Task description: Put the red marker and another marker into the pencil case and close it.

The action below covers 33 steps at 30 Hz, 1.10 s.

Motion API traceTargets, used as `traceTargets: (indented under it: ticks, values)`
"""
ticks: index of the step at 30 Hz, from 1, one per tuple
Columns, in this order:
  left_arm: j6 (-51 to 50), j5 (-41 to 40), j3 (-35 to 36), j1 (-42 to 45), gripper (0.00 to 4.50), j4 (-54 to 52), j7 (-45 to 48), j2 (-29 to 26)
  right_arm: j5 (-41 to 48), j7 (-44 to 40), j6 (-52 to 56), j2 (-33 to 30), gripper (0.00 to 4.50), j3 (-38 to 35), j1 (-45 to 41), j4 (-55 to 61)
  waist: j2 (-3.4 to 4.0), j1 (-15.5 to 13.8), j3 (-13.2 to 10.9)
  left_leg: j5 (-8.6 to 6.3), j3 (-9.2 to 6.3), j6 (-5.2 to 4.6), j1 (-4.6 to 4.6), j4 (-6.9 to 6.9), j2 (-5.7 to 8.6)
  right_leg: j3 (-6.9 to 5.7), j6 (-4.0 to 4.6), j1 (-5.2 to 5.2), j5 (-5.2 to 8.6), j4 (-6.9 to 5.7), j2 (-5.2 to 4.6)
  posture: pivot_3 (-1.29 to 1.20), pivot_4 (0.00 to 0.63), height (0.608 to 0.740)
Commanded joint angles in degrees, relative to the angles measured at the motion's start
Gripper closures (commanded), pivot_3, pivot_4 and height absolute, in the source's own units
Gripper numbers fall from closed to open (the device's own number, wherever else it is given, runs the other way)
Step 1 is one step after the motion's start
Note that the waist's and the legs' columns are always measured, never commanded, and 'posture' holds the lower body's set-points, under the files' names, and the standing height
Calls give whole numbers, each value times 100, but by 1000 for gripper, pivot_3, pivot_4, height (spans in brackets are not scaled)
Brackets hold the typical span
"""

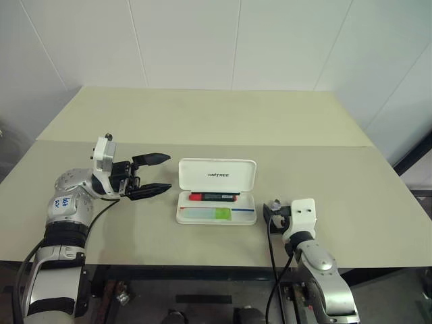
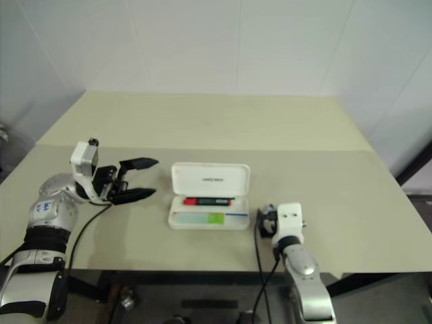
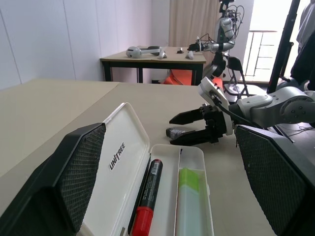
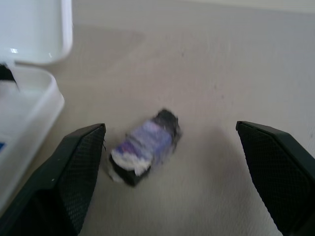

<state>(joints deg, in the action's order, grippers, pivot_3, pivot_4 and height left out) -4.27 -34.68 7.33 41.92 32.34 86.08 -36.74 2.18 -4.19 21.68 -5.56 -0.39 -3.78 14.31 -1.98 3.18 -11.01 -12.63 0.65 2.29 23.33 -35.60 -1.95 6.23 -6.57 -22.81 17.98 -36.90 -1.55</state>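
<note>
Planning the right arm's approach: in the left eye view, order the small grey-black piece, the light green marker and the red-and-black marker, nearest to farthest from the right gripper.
1. Small grey-black piece: on the table directly before the right gripper.
2. Light green marker: in the white plastic pencil case's front compartment.
3. Red-and-black marker: rear compartment, beside the raised lid.

The pencil case is cut off at the right wrist view's edge — only a corner shows; the small piece beside it is blurred (grey-black, purplish), its kind unclear.
</note>
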Motion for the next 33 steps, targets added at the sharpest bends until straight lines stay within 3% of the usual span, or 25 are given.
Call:
traceTargets:
  ticks: [1, 9, 12, 21, 27, 33]
  values:
    - [-42, -370, -55, -46, 8, -226, 642, -98, 80, 100, 82, 55, 0, -172, 5, 72, 0, 7, 0, 0, 0, 0, 0, 1, 0, 0, 0, 0, 0, 0, 0, 0, 150, 740]
    - [-115, -719, -231, -51, 8, -120, 642, -403, 410, 25, 257, 124, 0, -355, -26, 40, -1, 10, 0, 0, 0, 0, 0, 2, -1, 1, 1, 0, 1, 2, -1, 0, 150, 740]
    - [-41, -717, -335, -13, 0, -41, 642, -469, 475, 5, 337, 123, 866, -376, -46, 7, -4, 9, 2, 0, 2, 0, 0, 2, -1, 2, 15, 1, 8, 5, -4, 0, 150, 740]
    - [38, -724, -360, 125, 0, 52, 642, -327, 528, -184, 102, -12, 4037, -499, -78, 32, -5, 18, 3, 0, 1, 0, -2, 14, -3, -1, 25, 0, 14, 7, -1, 0, 150, 740]
    - [-25, -802, -363, 101, 0, 38, 642, -222, 926, -1061, -188, -677, 4137, -631, -188, 460, -5, 16, 2, 0, 5, 0, -1, 27, 0, 1, 7, -1, 7, 24, -2, 0, 150, 740]
    - [-63, -907, -418, -23, 0, -101, 642, -165, 1597, -2464, -41, -1850, 4137, -619, -336, 1041, -3, 14, 1, -1, 0, 0, -1, 40, -2, -3, -2, -2, 10, 30, 2, 0, 150, 740]
